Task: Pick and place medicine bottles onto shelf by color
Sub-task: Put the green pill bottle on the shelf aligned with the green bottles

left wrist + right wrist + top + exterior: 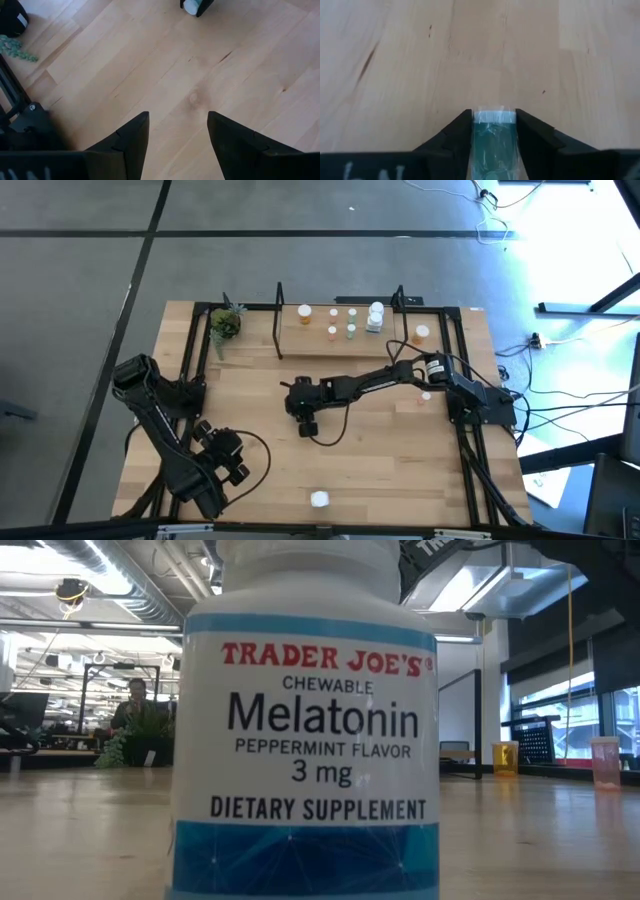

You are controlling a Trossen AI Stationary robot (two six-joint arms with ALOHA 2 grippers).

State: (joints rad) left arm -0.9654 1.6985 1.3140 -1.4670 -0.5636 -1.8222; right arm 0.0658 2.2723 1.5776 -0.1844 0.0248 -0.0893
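Here, right arm: stretched from the table's right edge toward the centre, wrist bent downward.
Right gripper (306, 423): both fingers (452, 134) pressed against a pale green, clear medicine bottle with a white cap (492, 142), low over the tabletop.
Left arm: folded at the near-left corner.
Left gripper (178, 131): parted, holding nothing, above bare wood.
Light-wood shelf with black metal end frames (315, 330): at the far edge, carrying several small bottles.
White-capped bottle (319, 499): alone by the near edge.

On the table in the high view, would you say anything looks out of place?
Yes: one white bottle stands alone at the table's near edge, far from the bottles grouped on the shelf. It sits so close to the low camera that its label fills that view.
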